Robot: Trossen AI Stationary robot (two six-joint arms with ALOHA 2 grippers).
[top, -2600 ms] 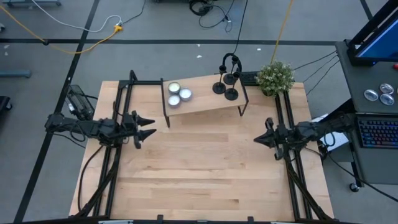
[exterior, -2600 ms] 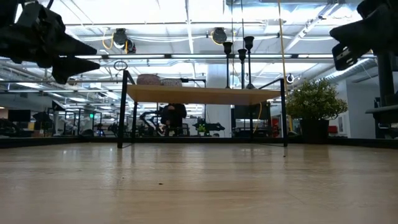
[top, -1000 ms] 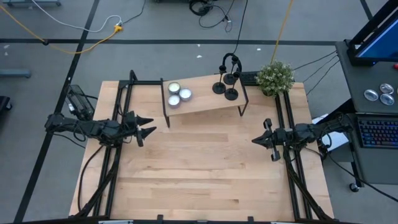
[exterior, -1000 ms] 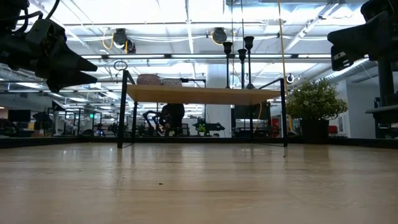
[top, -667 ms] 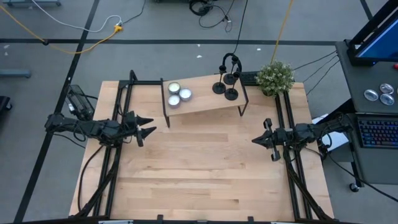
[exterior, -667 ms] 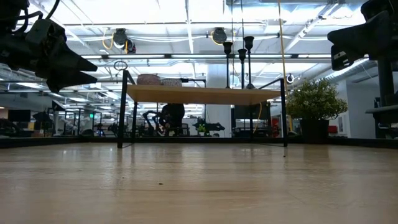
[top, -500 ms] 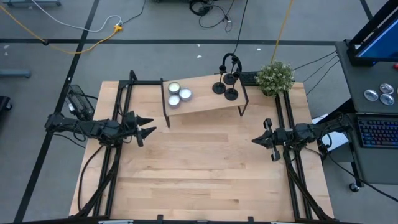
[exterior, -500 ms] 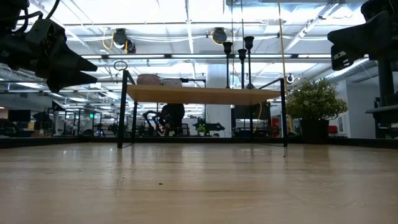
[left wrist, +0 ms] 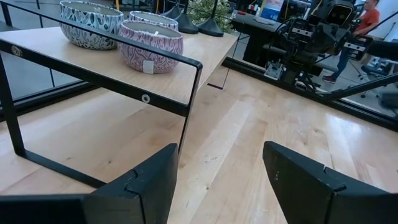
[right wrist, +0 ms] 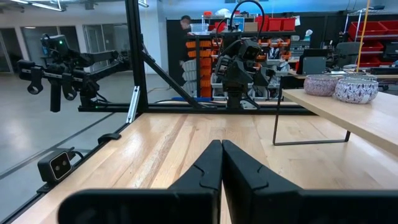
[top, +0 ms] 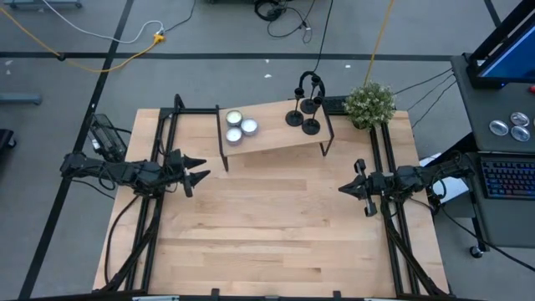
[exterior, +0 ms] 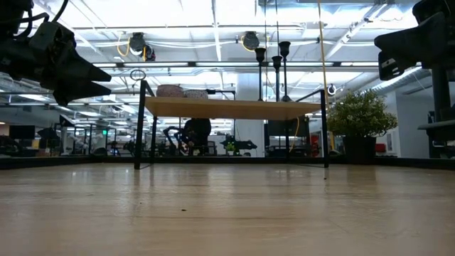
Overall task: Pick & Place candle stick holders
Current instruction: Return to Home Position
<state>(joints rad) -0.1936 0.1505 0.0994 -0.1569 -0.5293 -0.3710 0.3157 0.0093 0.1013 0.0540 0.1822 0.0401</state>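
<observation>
Three black candle stick holders [top: 303, 117] stand on their round bases at the right end of a small raised wooden shelf [top: 276, 138] at the table's far side. In the low view their thin stems [exterior: 276, 71] rise above the shelf. All three of their bases [left wrist: 210, 25] show in the left wrist view. My left gripper [top: 201, 170] [left wrist: 217, 155] hangs open and empty above the table's left side, pointing right. My right gripper [top: 341, 189] [right wrist: 221, 144] hangs shut and empty above the right side, pointing left. Both are well short of the shelf.
Three patterned candle tins [top: 239, 125] stand on the shelf's left end. A potted plant [top: 370, 103] stands at the table's far right corner. Black frame rails [top: 167, 125] run along both sides. Bare wood [top: 276, 217] lies between the grippers.
</observation>
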